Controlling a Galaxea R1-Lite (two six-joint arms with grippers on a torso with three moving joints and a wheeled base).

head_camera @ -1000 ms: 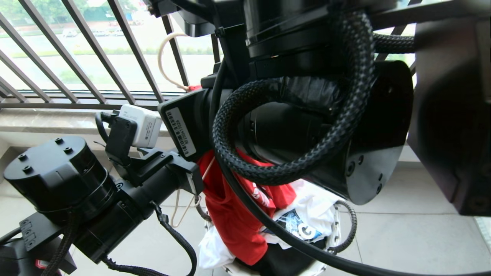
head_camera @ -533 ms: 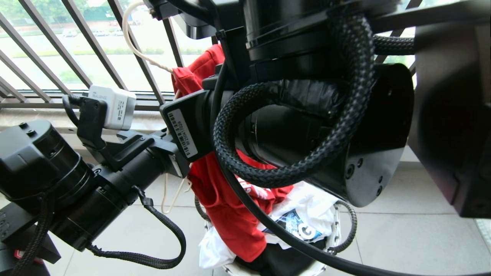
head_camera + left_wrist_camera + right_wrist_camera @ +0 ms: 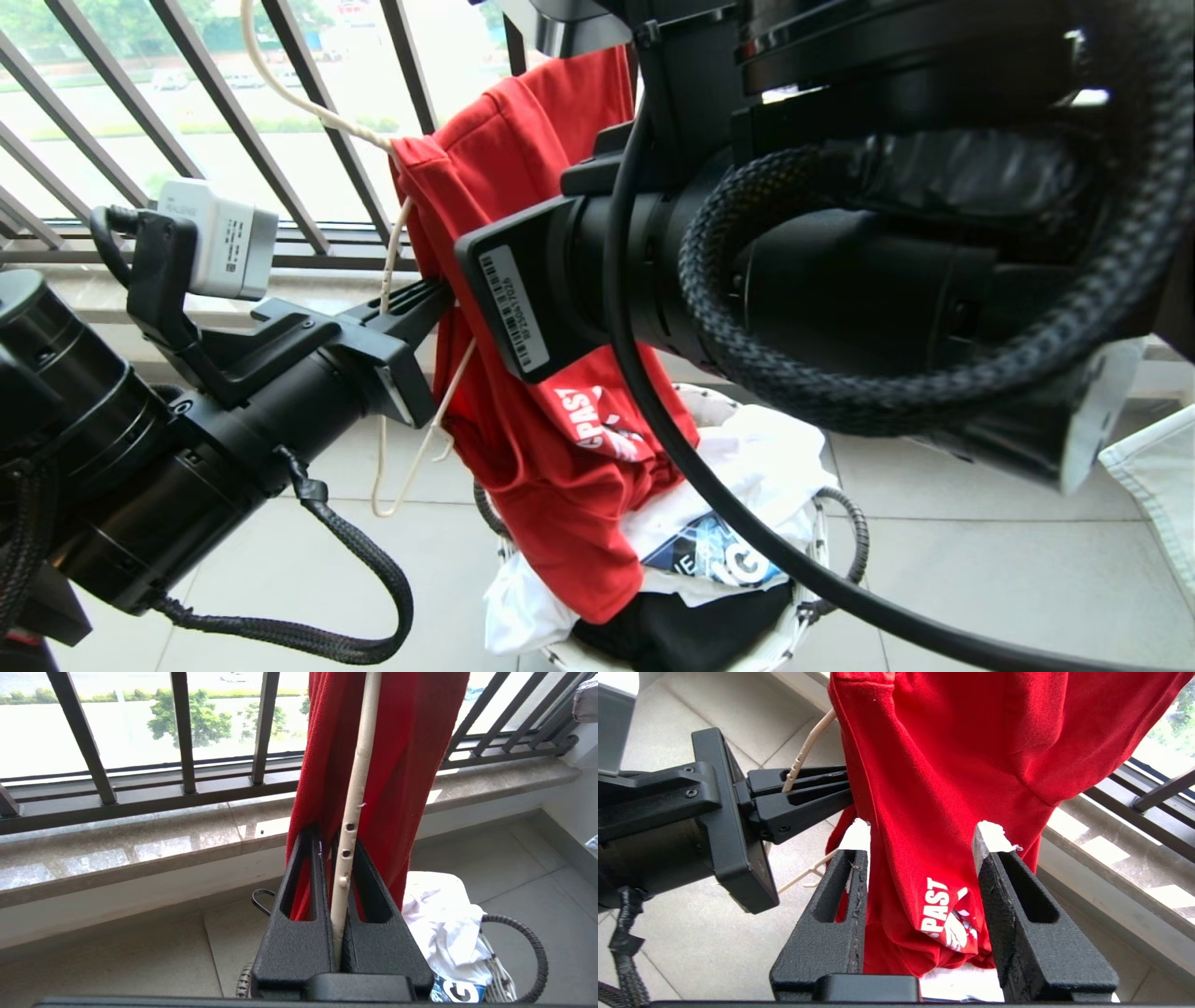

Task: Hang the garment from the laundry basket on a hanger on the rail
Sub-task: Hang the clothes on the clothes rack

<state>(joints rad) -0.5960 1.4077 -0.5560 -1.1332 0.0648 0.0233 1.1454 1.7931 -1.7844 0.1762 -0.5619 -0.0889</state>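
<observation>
My right arm [image 3: 840, 280] fills most of the head view, its right gripper [image 3: 920, 835] spread open with the garment [image 3: 523, 280] hanging between the fingers but not pinched. The red garment drapes from high up by the black railing [image 3: 308, 112] down into the laundry basket [image 3: 831, 560] on the near floor, over a white T-shirt [image 3: 747, 485]. To the left, my left gripper [image 3: 337, 858] is clamped tight on the cream hanger [image 3: 357, 788], whose wire runs up into the garment's shoulder.
</observation>
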